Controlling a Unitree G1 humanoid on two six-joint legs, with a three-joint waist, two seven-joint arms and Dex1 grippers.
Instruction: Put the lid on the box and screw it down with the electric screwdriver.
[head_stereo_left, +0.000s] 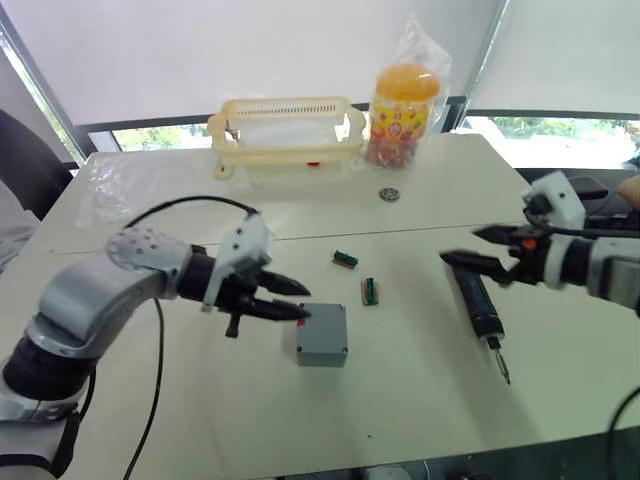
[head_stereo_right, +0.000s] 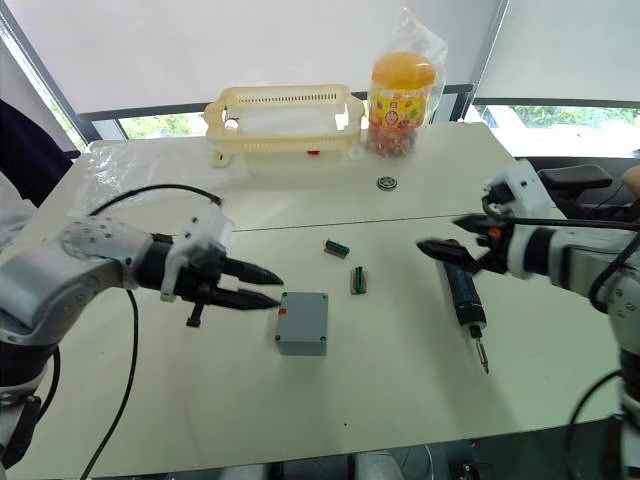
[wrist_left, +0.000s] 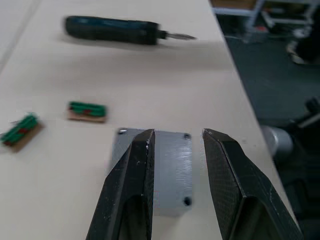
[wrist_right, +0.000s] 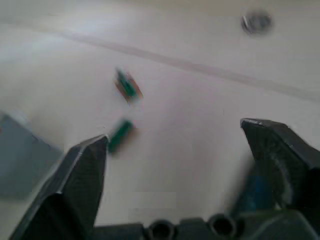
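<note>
The left gripper (head_stereo_left: 290, 299), fingers slightly apart and holding nothing, hovers just left of the box (head_stereo_left: 322, 334), whose lid (wrist_left: 172, 167) is already on, while the right gripper (head_stereo_left: 478, 248), spread wide and empty, hangs over the screwdriver (head_stereo_left: 478, 306) lying on the table (head_stereo_left: 420, 400).

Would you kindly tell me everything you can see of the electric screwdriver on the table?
The electric screwdriver is a slim, dark blue-black, pen-shaped tool that looks like plastic, with a thin metal bit at its near end. It lies flat on the pale table, on the robot's right, bit pointing toward the table's near edge. The open right gripper hovers at its rear end; it is not touching it. The box lies apart from it, to the left.
</note>
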